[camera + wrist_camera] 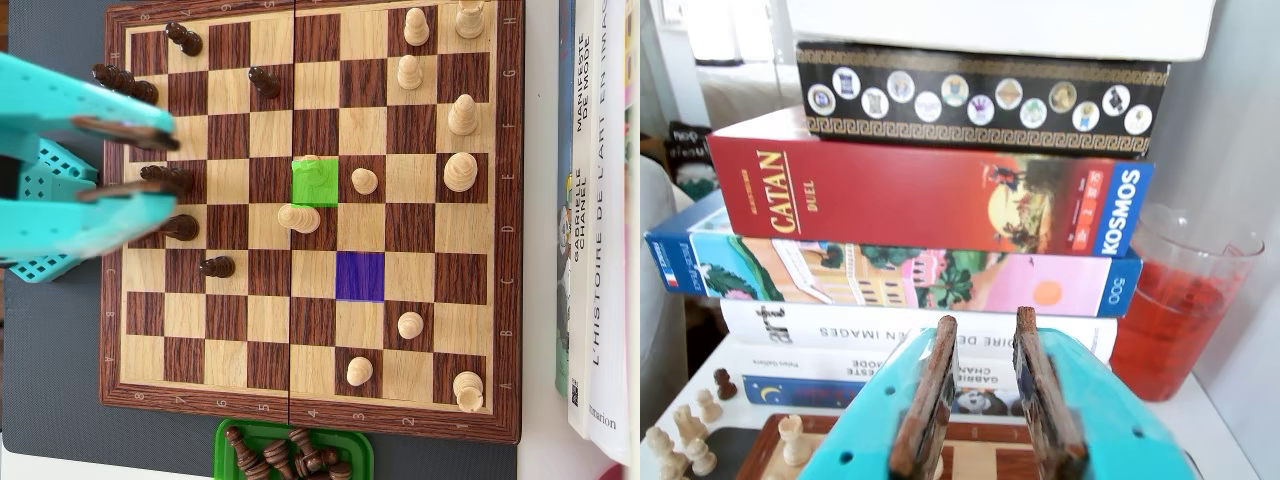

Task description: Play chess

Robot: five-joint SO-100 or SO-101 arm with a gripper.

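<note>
Gripper (128,160) is the teal one w/ brown finger pads, jaws parted a bit and nothing between them, hanging over the left side of the chessboard (310,420) in the overhead view, above the dark pieces. Green highlighted square (322,190) sits mid-board w/ a light piece (299,217) right below it, touching its corner, another light pawn (365,181) just to the right. Purple square (360,276) is lower down, bare. Green tray (228,440) under the board's bottom edge holds captured dark pieces. Wrist view: stack of game boxes & books, Catan box (930,195) near top, cup of red liquid (1175,300) on the right.
</note>
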